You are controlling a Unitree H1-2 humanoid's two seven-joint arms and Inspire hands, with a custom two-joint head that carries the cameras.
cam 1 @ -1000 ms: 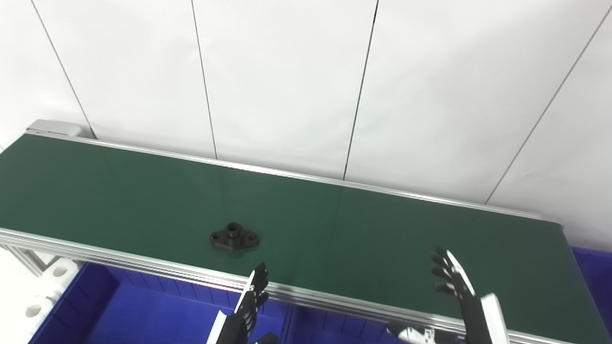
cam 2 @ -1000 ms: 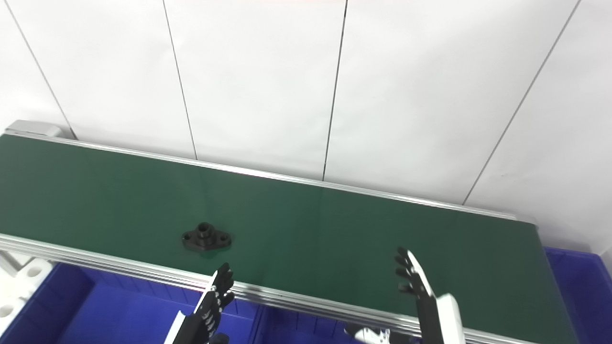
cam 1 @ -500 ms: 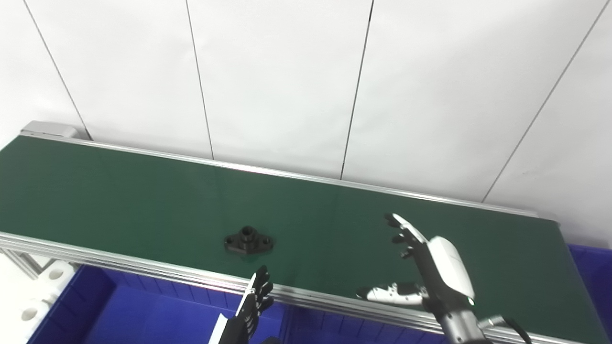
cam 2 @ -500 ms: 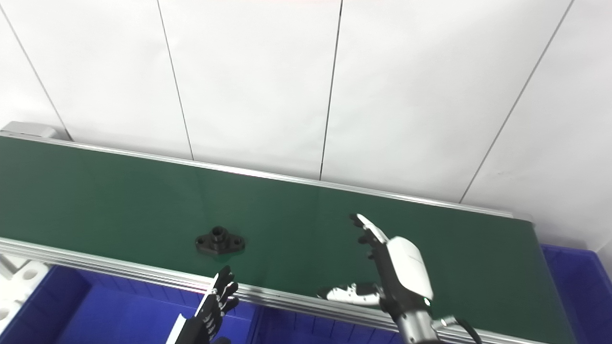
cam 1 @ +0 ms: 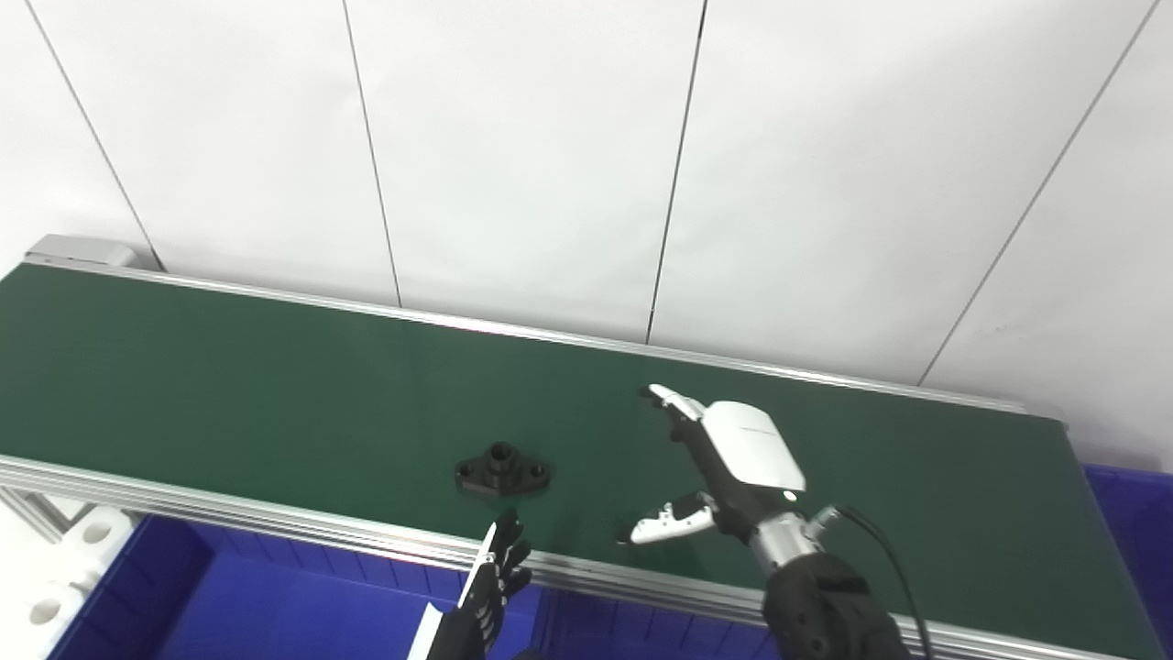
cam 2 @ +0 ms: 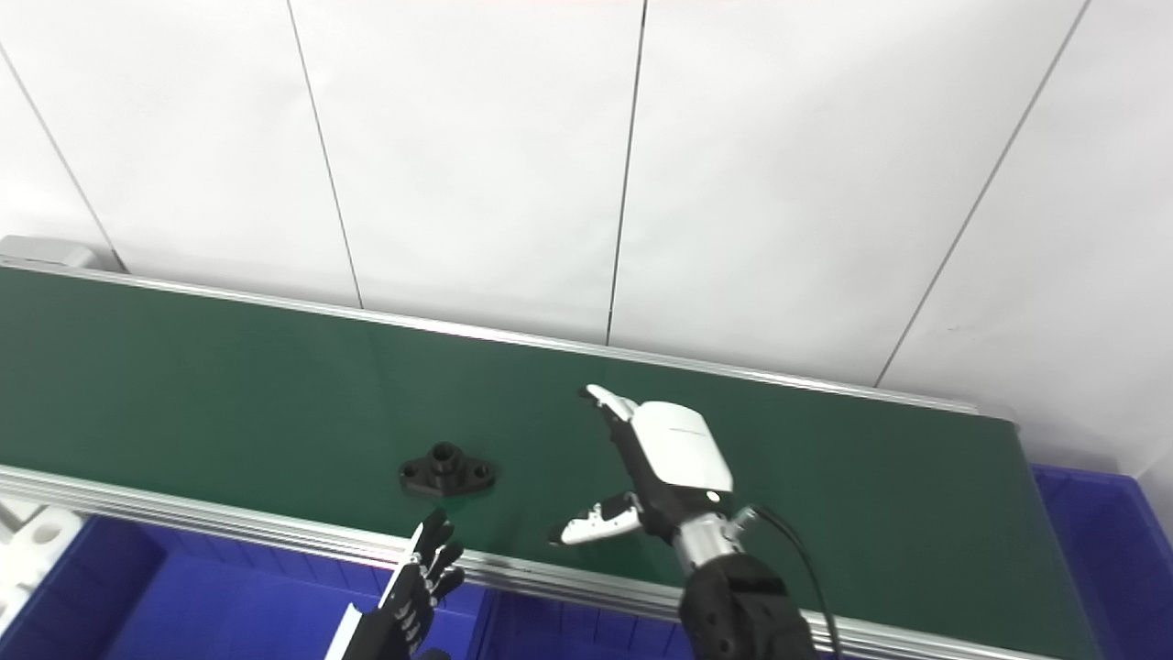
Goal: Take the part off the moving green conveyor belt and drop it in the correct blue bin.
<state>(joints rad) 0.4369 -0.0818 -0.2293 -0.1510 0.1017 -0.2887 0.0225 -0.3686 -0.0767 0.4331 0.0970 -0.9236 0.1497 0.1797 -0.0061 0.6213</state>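
A small black flanged part (cam 1: 502,474) with a raised centre hub lies on the green conveyor belt (cam 1: 229,385), near the belt's front rail. My right hand (cam 1: 724,467) is open over the belt, to the right of the part and apart from it, with its fingers stretched toward the back and its thumb spread toward the part. My left hand (cam 1: 490,582) is open and empty, low at the front rail just below the part, above a blue bin (cam 1: 275,605).
The belt runs from left to right with aluminium rails (cam 1: 275,522) front and back. Blue bins sit below the front rail, and another blue bin (cam 2: 1100,550) shows at the belt's right end. A white panel wall stands behind the belt.
My right hand has risen from the front edge and moved left over the belt toward the part. The part has travelled right along the belt. The camera has shifted slightly.
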